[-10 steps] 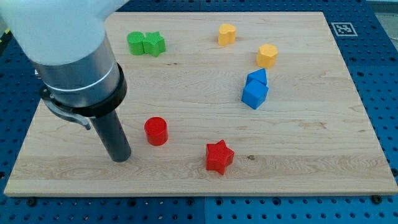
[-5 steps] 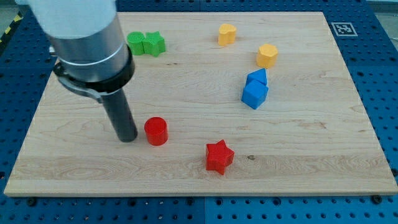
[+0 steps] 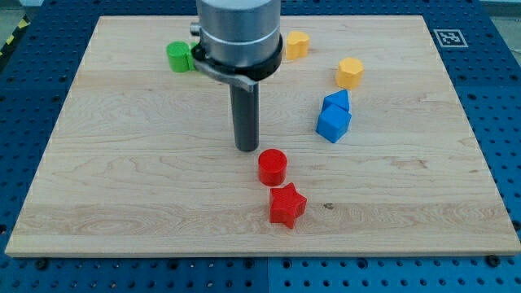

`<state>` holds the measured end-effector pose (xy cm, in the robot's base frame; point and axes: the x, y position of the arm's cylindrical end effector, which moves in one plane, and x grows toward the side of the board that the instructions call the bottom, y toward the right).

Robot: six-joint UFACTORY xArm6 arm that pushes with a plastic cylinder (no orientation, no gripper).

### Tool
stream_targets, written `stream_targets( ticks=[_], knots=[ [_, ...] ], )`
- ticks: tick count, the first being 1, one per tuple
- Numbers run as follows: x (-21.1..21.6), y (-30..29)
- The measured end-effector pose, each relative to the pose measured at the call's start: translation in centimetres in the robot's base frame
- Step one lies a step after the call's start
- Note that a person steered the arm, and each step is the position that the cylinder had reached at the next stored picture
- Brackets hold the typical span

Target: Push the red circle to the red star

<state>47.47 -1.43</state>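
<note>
The red circle (image 3: pixel 273 167) stands near the board's lower middle, just above the red star (image 3: pixel 286 205), with a very small gap or touching; I cannot tell which. My tip (image 3: pixel 247 149) is on the board just up and to the left of the red circle, a small gap apart from it. The arm's body hangs over the upper middle of the board.
A green block (image 3: pixel 178 56) at the upper left is partly hidden by the arm. Two yellow blocks (image 3: pixel 297 44) (image 3: pixel 349 72) lie at the upper right. Two blue blocks (image 3: pixel 334 120) touch each other right of centre. A printed marker (image 3: pixel 447 37) is at the top right corner.
My tip swept from the left of the red circle to its upper left. The red circle moved right and slightly up, ending just above the red star. The star has not moved.
</note>
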Motion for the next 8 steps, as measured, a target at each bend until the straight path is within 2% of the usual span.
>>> stream_targets(
  ticks=[1,2,6,8],
  knots=[
    [0.0,5.4],
    [0.0,6.6],
    [1.0,3.1],
    [5.7,3.1]
  ],
)
